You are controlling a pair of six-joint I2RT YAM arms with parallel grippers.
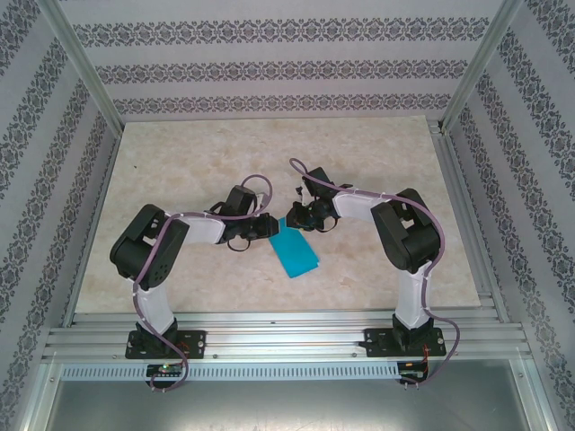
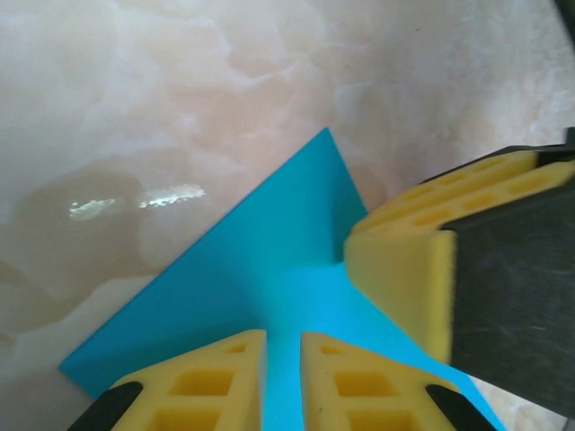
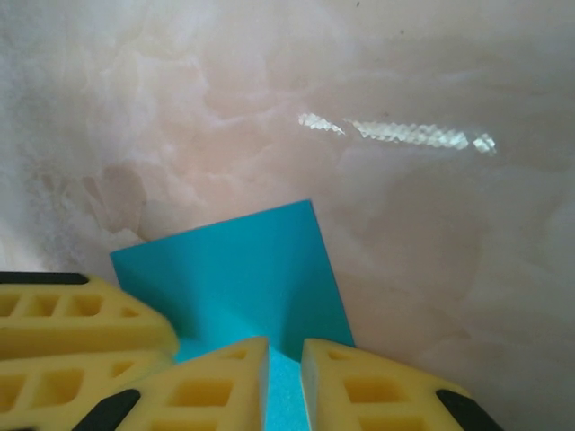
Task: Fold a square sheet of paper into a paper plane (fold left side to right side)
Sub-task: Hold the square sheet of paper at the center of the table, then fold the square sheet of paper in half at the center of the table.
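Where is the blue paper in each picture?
Top external: blue paper in the middle of the marbled table.
Left wrist: the paper at bottom middle, reaching between the left gripper's yellow fingers.
Right wrist: paper at bottom middle, between the right gripper's yellow fingers.
Shared landmark: the marbled table underneath.

bright even light, glare streaks on glossy table (image 3: 395, 135), soft shadows, slight foreground blur in wrist cams

Pretty sure a robotics lab test cell is being shown here, not a home. A marble-look tabletop (image 1: 180, 153) is being boxed in by aluminium profile posts (image 1: 83, 65) and wallpaper-patterned panels (image 1: 269, 63), and the cabled left arm (image 1: 153, 247) and right arm (image 1: 409, 238) are being carried on slotted aluminium rails (image 1: 287, 339) up front.
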